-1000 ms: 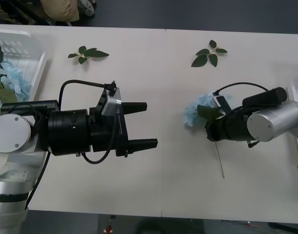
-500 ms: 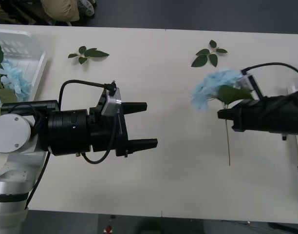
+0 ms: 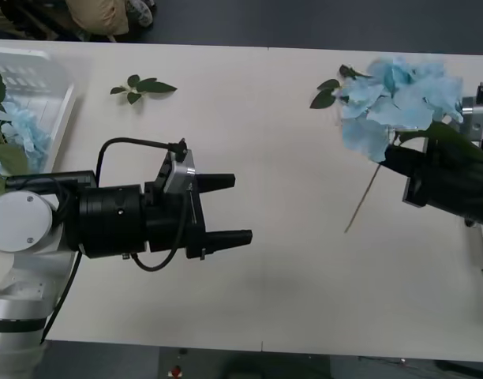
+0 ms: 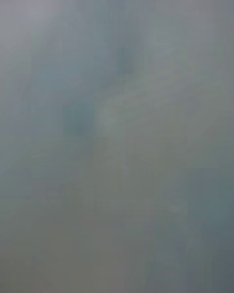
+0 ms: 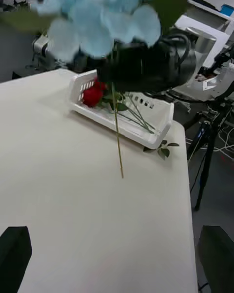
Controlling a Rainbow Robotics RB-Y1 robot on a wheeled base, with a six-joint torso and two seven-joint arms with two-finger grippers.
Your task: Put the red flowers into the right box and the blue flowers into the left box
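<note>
Your right gripper (image 3: 407, 162) is raised at the right side of the table (image 3: 289, 268), clenched on a blue flower (image 3: 399, 99). The pale cluster sits above the black fingers and the thin stem (image 3: 360, 201) hangs down and to the left, its tip clear of the tabletop in the left wrist view. That view shows the same bloom (image 5: 102, 14) held by your right gripper (image 5: 126, 73), stem (image 5: 117, 132) dangling free over the table.

Your left gripper (image 3: 226, 209) hovers over the middle-left of the table, its two black fingers spread apart and holding nothing. Its fingertips (image 5: 14, 251) sit at the two lower corners of its own wrist view.

The left box (image 3: 56, 110), with slotted walls, lies at the far left edge and already contains blue flowers (image 3: 20, 130) with green leaves. The right box (image 5: 141, 127) is seen past your right gripper in the left wrist view; it holds a red flower (image 5: 92, 95) and several green stems.

Two loose leaf sprigs lie on the far part of the table: one (image 3: 143, 87) on the left near the left box, another (image 3: 328, 91) just beside the held bloom.

The right wrist view is a uniform grey-blue blur; nothing can be identified there.
</note>
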